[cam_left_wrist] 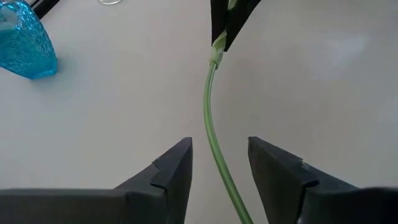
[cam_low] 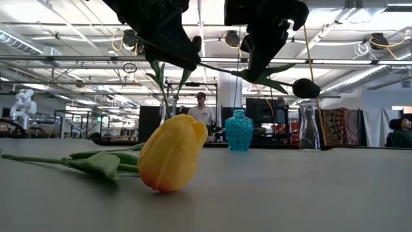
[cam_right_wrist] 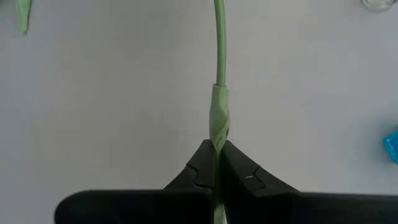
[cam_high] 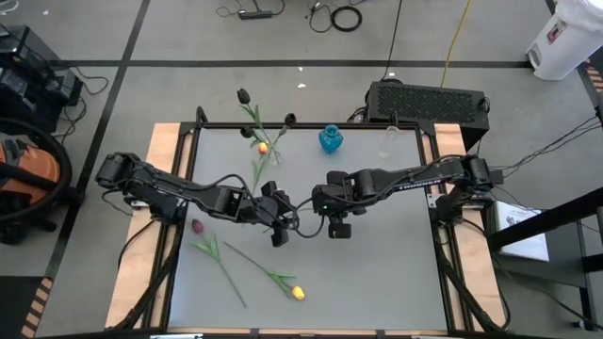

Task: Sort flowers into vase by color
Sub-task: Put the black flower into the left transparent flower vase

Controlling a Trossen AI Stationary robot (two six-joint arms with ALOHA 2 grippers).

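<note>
Clamped tight on a thin green stem (cam_right_wrist: 219, 62), the right gripper (cam_right_wrist: 216, 163) has its two fingers pressed together with the stem pinched between them, just below a wrapped leaf joint. Opposite it, the left gripper (cam_left_wrist: 219, 163) stands open, its fingers (cam_left_wrist: 171, 168) parted on either side of the same stem without touching it (a clear gap shows on both sides). Both grippers meet over the middle of the table (cam_high: 396, 273), raised above its surface, as the low view shows them hanging from above with the stem running between them. A black bud (cam_low: 306, 88) sits at the stem's far end past the right gripper, though whether it belongs to this very stem is hard to tell from that angle.

Beyond the grippers, toward the table's far edge, stand a blue vase (cam_high: 330, 139) and a clear glass vase (cam_low: 309, 125), with a few more tulips (cam_high: 256, 127) standing in another clear glass vase. On the near side of the grippers lie a yellow tulip (cam_high: 298, 293) and a dark red tulip (cam_high: 198, 226), well apart from the vases.
</note>
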